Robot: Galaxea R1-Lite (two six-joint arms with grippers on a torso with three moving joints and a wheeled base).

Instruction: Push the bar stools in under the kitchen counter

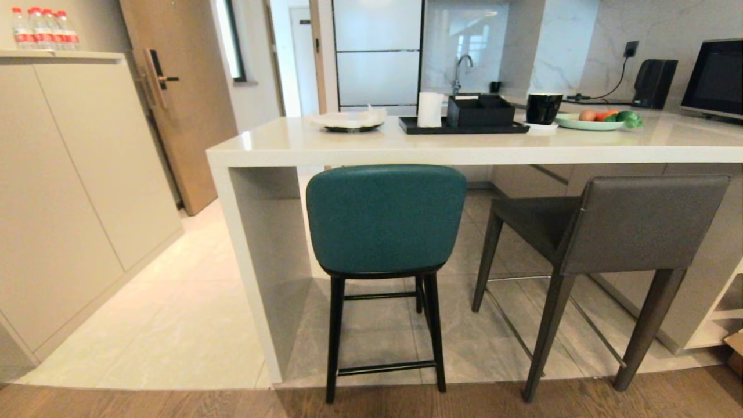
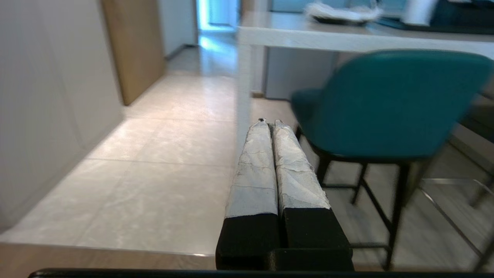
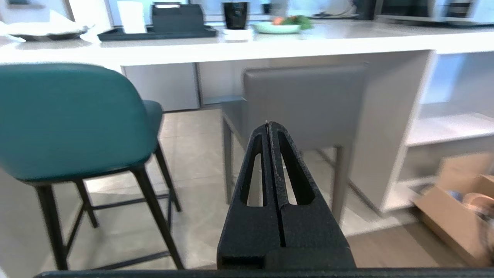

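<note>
Two bar stools stand at the kitchen counter [image 1: 360,152]. The teal stool [image 1: 386,217] with thin black legs has its back toward me, its seat partly under the slab. The grey stool [image 1: 633,223] stands to its right, turned at an angle, its seat under the slab. Neither arm shows in the head view. My left gripper [image 2: 269,123] is shut and empty, short of the teal stool [image 2: 389,102] and off to its left. My right gripper [image 3: 269,123] is shut and empty, pointing level at the grey stool's back [image 3: 305,104]; the teal stool [image 3: 69,119] is beside it.
On the counter sit a black tray [image 1: 464,125] with a box and paper roll, a black mug [image 1: 544,108] and a plate of produce [image 1: 598,120]. A tall beige cabinet [image 1: 75,191] stands left. A cardboard box [image 3: 459,216] lies by the shelf cubbies at right.
</note>
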